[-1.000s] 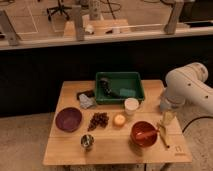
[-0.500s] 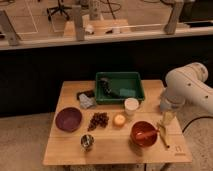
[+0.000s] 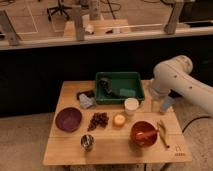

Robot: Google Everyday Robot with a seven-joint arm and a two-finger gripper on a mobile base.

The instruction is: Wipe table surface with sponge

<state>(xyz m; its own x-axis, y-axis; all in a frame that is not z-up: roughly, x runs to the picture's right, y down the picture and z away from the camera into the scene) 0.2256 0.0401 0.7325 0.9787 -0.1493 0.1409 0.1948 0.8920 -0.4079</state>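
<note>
The table surface [image 3: 112,149] is a light tan wooden top with many items on it. A small teal-green sponge [image 3: 127,92] lies inside the green bin [image 3: 119,75] at its right end. My white arm bends in from the right, and my gripper [image 3: 163,104] hangs over the table's right edge, to the right of the bin and the white cup [image 3: 131,105]. It stands apart from the sponge, open and with nothing in it.
A purple bowl [image 3: 68,119], a dark cluster of fruit [image 3: 99,120], an orange round item [image 3: 119,119], a red bowl [image 3: 144,133], a yellowish piece [image 3: 163,134], a metal cup [image 3: 87,141] and a grey-blue cloth wad [image 3: 86,101] crowd the top. A dark object [image 3: 105,86] lies in the bin.
</note>
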